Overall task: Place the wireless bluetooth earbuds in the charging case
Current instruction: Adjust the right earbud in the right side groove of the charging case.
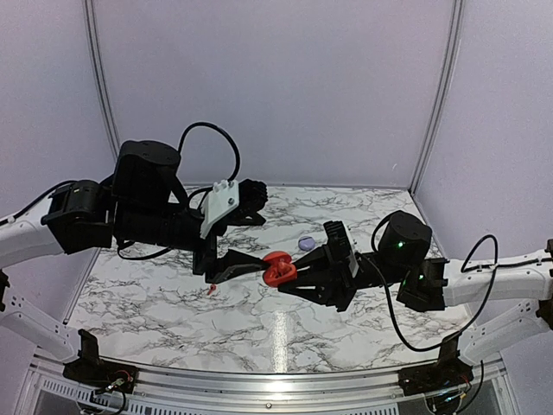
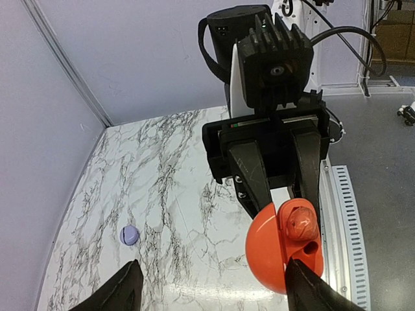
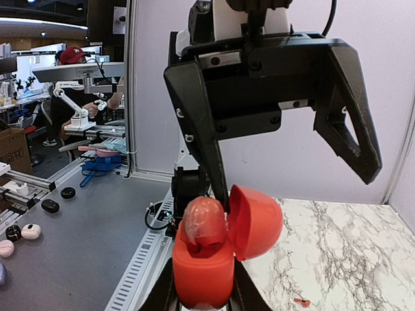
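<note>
The marble table (image 1: 363, 320) carries very little. The work happens in the air above its middle, where the two arms meet nose to nose.

The right gripper (image 1: 294, 275) is clamped on the body of the red charging case (image 3: 201, 272) and holds it lifted off the table, mouth up. This presents the case's wells to the other arm. The left gripper (image 3: 295, 184) faces it with jaws spread wide and nothing between them. In the right wrist view one finger tip sits in the gap between the lid (image 3: 256, 220) and the case's contents. It looks placed either to keep the lid back or to press something down, but which one cannot be told.

The case is round, glossy and orange-red, and its domed lid is swung open to one side on a hinge. One seated earbud (image 3: 202, 220) rests in the case, a smooth, shiny red lump bulging above the rim. It does not appear fully sunk in its well.

The loose earbud (image 1: 212, 289) lies on the table below the left gripper, well apart from the case. It is a tiny red sliver touching nothing else. By that, the task seems about half done.

A small purple piece (image 1: 306, 243) sits further back on the table and plays no part.
</note>
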